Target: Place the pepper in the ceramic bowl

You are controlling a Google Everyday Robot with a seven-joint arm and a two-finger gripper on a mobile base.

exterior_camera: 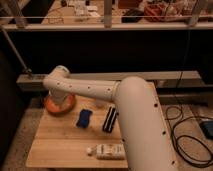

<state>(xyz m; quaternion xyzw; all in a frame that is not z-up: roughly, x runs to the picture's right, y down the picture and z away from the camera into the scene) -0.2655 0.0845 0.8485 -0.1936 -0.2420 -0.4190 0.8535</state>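
claw point(60, 101) shut above glossy round ceramic bowl point(50, 108)

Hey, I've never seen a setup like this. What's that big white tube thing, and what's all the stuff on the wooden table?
That big white tube is a robot's single arm, filmed by one camera that looks down along it. The arm reaches across a light wooden table. Its two-finger gripper, at the far end, points down over the round glossy orange ceramic bowl at the table's back left corner. Its fingers are closed, but whether they hold anything is hidden. Also on the table are a small blue pad, a black oblong object beside it, and a white bottle lying on its side near the front edge. Dark cables lie on the floor at the right.
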